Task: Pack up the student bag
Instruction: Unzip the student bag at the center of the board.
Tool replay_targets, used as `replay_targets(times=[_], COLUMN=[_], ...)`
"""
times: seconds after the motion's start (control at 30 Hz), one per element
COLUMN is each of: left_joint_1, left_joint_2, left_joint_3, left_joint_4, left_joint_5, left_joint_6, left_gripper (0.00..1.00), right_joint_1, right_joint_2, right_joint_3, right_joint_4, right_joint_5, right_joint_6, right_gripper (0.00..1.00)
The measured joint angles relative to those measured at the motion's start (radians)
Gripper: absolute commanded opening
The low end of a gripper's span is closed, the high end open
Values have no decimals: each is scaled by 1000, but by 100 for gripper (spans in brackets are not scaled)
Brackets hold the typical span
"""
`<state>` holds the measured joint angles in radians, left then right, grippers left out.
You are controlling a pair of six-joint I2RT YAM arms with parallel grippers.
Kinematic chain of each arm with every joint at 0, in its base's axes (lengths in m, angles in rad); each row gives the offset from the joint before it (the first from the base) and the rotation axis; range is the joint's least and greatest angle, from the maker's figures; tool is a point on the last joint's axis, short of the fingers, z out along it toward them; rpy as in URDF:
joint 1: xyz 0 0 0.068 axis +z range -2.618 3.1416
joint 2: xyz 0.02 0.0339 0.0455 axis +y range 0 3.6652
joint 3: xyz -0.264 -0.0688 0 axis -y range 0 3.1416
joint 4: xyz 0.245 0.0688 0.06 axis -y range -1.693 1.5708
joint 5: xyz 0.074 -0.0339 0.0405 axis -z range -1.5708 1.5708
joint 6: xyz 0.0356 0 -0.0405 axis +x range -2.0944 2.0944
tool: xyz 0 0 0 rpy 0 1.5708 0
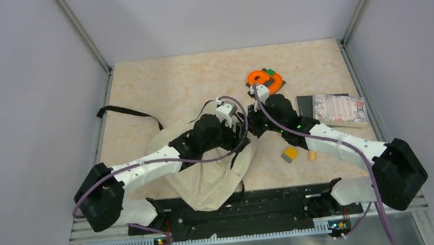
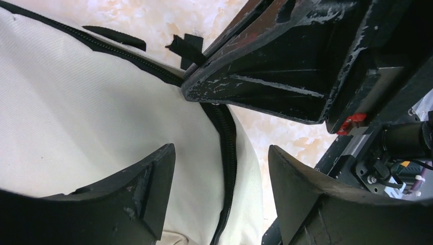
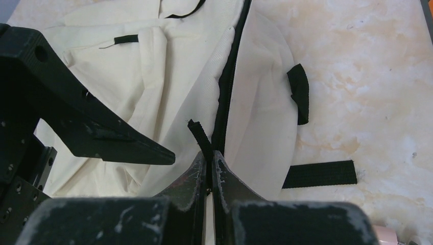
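Observation:
The student bag (image 1: pixel 208 180), cream fabric with a black zipper (image 2: pixel 227 138), lies on the table under the left arm, its zipper edge held up. My right gripper (image 3: pixel 210 155) is shut on a black zipper pull tab (image 3: pixel 198 133) at the bag's far edge. In the left wrist view the same tab (image 2: pixel 185 48) pokes out from the right gripper's closed fingers (image 2: pixel 255 81). My left gripper (image 2: pixel 220 153) is open, straddling the zipper line just above the fabric with nothing between its fingers. From overhead the left gripper (image 1: pixel 240 124) and the right gripper (image 1: pixel 255 122) nearly touch.
An orange ring-shaped item (image 1: pixel 264 80) on a dark pad lies behind the grippers. A patterned book (image 1: pixel 339 109) sits at the right. A yellow-grey block (image 1: pixel 290 154) and a small tan piece (image 1: pixel 312 155) lie near the right arm. Black straps (image 3: pixel 319 173) trail off the bag.

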<state>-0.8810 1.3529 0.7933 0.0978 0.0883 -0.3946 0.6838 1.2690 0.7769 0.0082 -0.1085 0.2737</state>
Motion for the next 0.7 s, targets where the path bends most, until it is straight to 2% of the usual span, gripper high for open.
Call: replay_targets(times=[0.1,0.27,0.47,0.6,0.7], left_joint_1=[-11,-39,-96,-109,-109], left_joint_2=[15,53,79,79,79], left_joint_3=[2,15,51,51,50], left_joint_4=[16,27,-2,-9,-8], left_joint_5=[-10,-70,-222,-270,-271], left_joint_6=[0,0,3,0,-2], left_gripper=[69,58,25,0,0], right_joint_1=[0,0,0,0,0], right_joint_2=[0,0,0,0,0], right_joint_3=[0,0,0,0,0], right_joint_4=[-2,-2,-2,-1,1], right_joint_5=[0,-3,-7,-8,-7], right_joint_6=[1,9,13,18,19], right_gripper=[0,0,0,0,0])
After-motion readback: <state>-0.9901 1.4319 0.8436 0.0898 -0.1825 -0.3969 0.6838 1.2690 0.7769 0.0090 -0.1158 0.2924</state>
